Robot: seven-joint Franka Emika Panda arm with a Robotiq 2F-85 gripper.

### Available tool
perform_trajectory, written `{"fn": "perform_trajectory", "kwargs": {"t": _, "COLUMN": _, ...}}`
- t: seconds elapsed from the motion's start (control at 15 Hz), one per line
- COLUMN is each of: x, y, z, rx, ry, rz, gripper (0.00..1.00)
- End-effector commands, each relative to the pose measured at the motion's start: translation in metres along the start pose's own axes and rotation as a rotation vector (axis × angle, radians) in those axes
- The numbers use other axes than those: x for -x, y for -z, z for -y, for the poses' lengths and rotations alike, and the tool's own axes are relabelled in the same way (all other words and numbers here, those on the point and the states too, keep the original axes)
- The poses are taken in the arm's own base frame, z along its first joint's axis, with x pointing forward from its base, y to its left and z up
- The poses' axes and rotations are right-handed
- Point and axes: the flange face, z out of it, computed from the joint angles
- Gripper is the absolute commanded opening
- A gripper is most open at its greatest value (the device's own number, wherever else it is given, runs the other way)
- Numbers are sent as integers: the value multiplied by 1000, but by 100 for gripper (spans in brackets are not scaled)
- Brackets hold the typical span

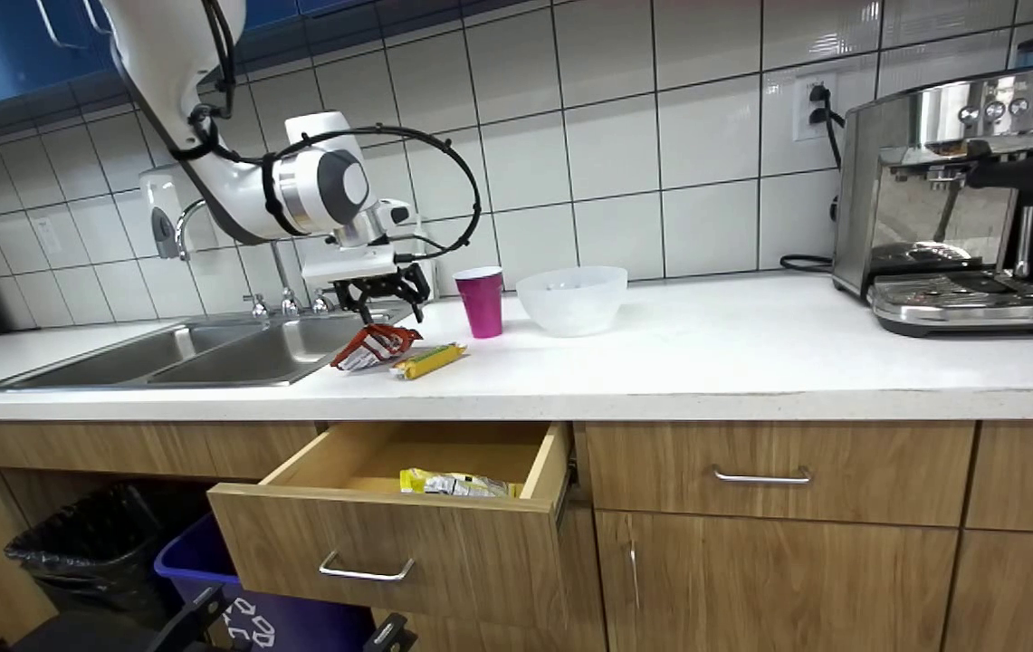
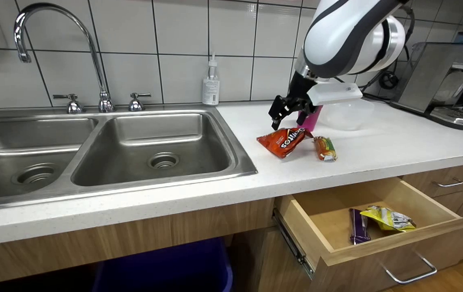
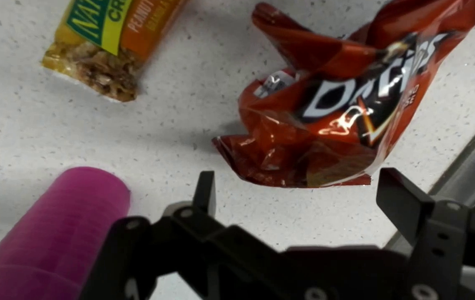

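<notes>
My gripper is open, its black fingers wide apart and nothing held between them. A crumpled red Doritos bag lies on the counter just beyond the fingertips in the wrist view. In both exterior views the gripper hangs close above this bag; whether it touches cannot be told. Beside the bag rests a yellow-orange granola bar. Magenta cups, seemingly stacked, stand behind, partly covered by the gripper in an exterior view.
A translucent white bowl sits near the cups. Left of the bag is a double steel sink with a tall faucet. Below the counter, an open drawer holds a yellow packet and a purple bar. An espresso machine stands right.
</notes>
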Motion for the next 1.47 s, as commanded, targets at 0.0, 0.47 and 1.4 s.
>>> {"fn": "perform_trajectory", "kwargs": {"t": 0.0, "x": -15, "y": -13, "z": 1, "rx": 10, "ry": -19, "rz": -3, "gripper": 100}}
{"fn": "perform_trajectory", "kwargs": {"t": 0.47, "x": -14, "y": -25, "z": 6, "rx": -2, "ry": -4, "rz": 20, "gripper": 100}}
{"fn": "perform_trajectory", "kwargs": {"t": 1.4, "x": -5, "y": -8, "z": 14, "rx": -7, "ry": 43, "rz": 38, "gripper": 100}}
